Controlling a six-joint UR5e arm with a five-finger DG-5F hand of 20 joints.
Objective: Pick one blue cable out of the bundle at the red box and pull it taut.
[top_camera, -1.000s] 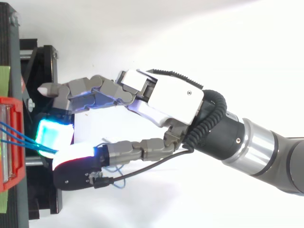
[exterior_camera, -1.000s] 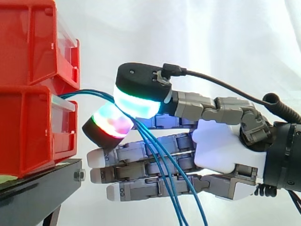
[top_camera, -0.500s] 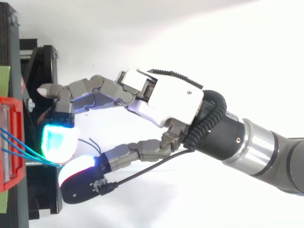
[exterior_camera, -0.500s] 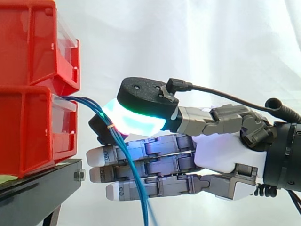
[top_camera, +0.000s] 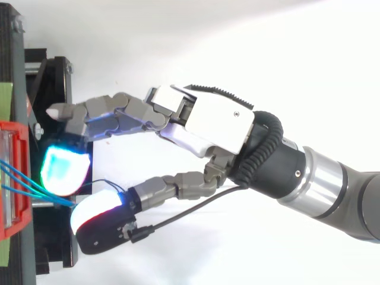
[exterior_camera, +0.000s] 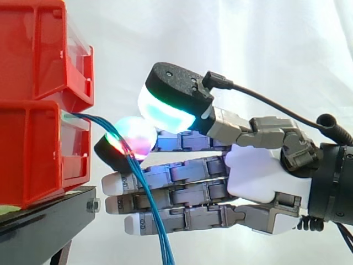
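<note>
The hand [exterior_camera: 259,176] has a smooth white and matt grey plastic shell, the red bins [exterior_camera: 33,149] ahead of it are glossy plastic, the blue cables [exterior_camera: 150,212] crossing it are smooth-sheathed, and the curtain [exterior_camera: 248,44] behind it is soft cloth.

hand [exterior_camera: 259,179]: white palm shell (small screws in it), grey jointed fingers [exterior_camera: 182,193]
fingertips [exterior_camera: 165,113]: black-backed pads glowing cyan, green, magenta
wrist [top_camera: 279,172]: black collar, silver ring

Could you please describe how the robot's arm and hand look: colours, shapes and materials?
The hand has a white palm shell and grey jointed fingers with white tips. Thick pads in black housings glow cyan, green and magenta. The wrist is a black cylinder, then come a shiny silver ring and the grey round arm.
</note>
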